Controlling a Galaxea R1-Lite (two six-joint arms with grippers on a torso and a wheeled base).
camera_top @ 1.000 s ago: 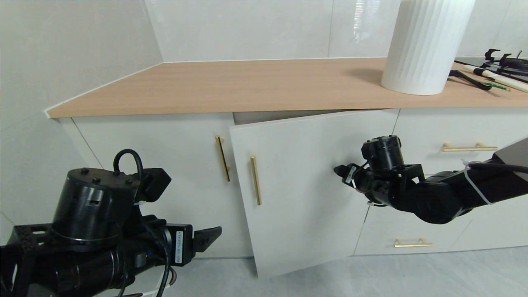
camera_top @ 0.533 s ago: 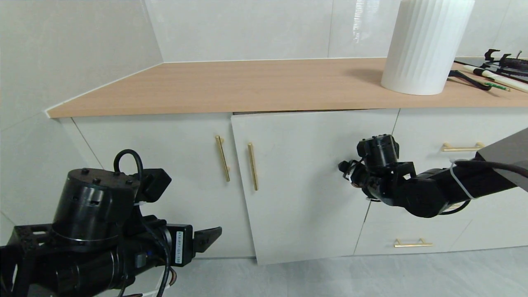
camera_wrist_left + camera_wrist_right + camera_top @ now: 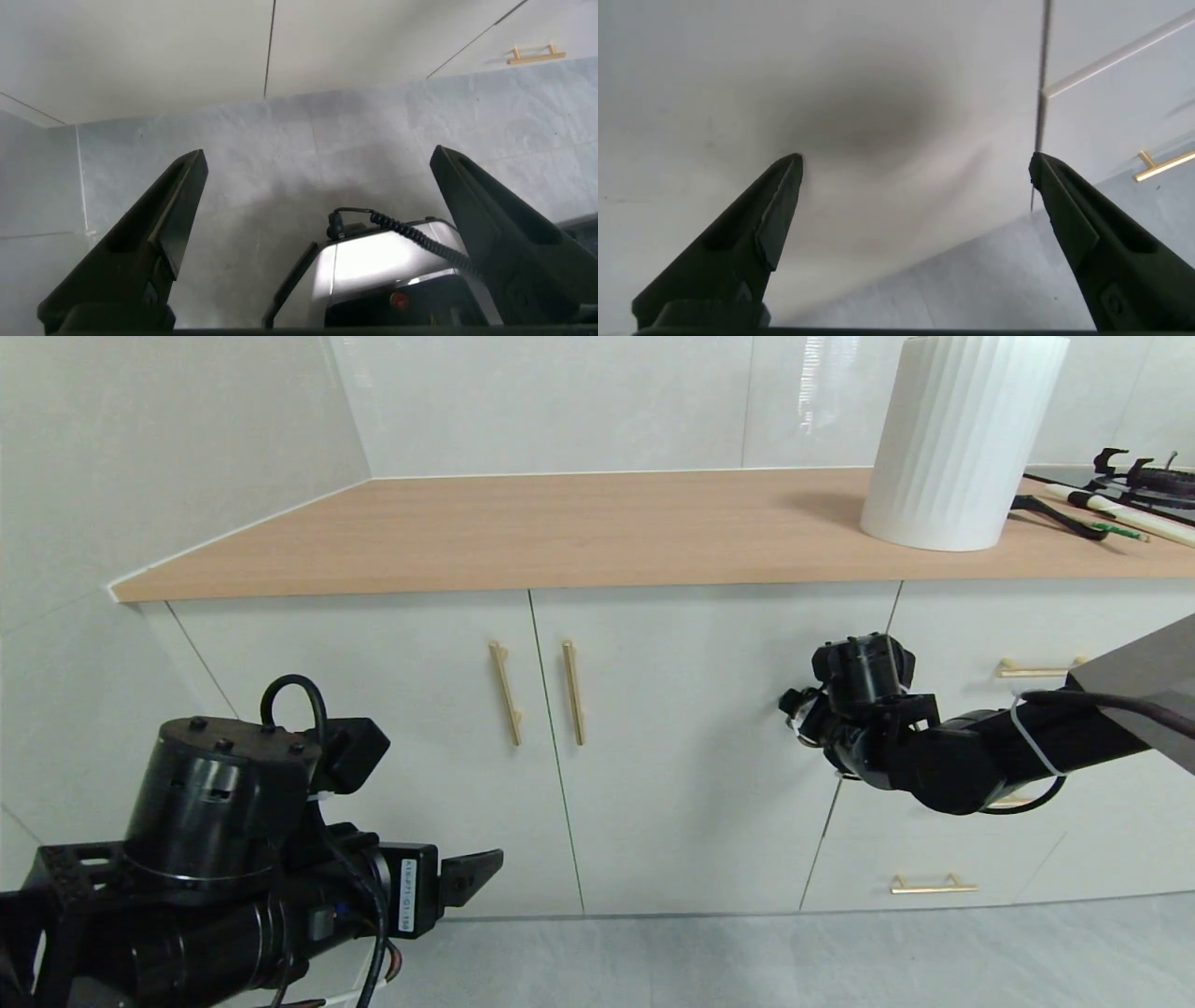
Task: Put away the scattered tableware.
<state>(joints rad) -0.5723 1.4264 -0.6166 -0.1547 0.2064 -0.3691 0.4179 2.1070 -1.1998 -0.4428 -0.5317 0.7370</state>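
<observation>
Finds the tableware (image 3: 1088,511) lying at the table's (image 3: 560,532) far right end, just beyond a white ribbed holder (image 3: 962,439), well apart from both claws. Keeps right claw (image 3: 915,224) spread wide and empty, close against the cabinet door (image 3: 691,747); left claw (image 3: 318,233) likewise wide, empty, low over the floor (image 3: 280,149). Ajar a second ago, now shut flush.

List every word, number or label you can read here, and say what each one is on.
White label on the side of the left gripper: there is print on it, but it is too small to read exactly.
Cabinet doors, white vase: no text.
Nothing else shows any writing.
</observation>
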